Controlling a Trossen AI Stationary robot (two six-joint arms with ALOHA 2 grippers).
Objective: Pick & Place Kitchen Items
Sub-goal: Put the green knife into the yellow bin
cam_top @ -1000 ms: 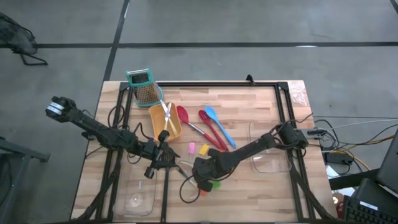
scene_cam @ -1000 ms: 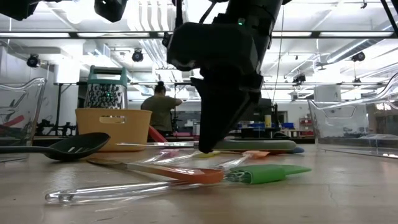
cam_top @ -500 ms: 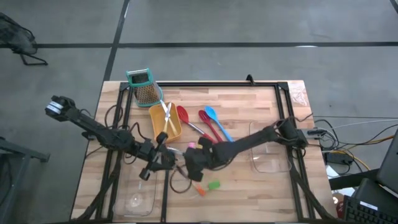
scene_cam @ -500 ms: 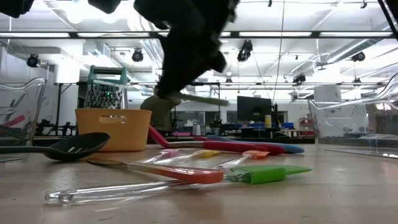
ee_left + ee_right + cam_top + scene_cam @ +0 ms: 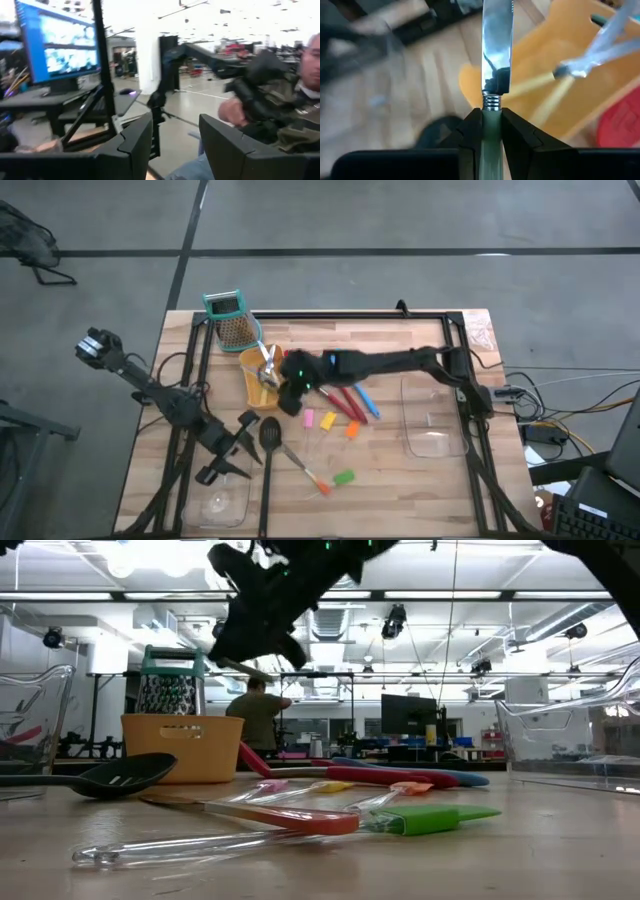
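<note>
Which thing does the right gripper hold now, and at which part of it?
The right gripper holds a knife by its pale handle, just below the blade.

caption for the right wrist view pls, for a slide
Right gripper shut on a metal-bladed knife, holding it over the yellow tray.

Utensils (image 5: 268, 370) crowd the yellow tray (image 5: 256, 387); grater (image 5: 232, 320) flanks it.

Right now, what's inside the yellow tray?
The yellow tray holds two crossed metal-bladed knives with pale yellowish handles. The right gripper, shut on a metal-bladed knife, hangs above it and hides part of the inside.
</note>
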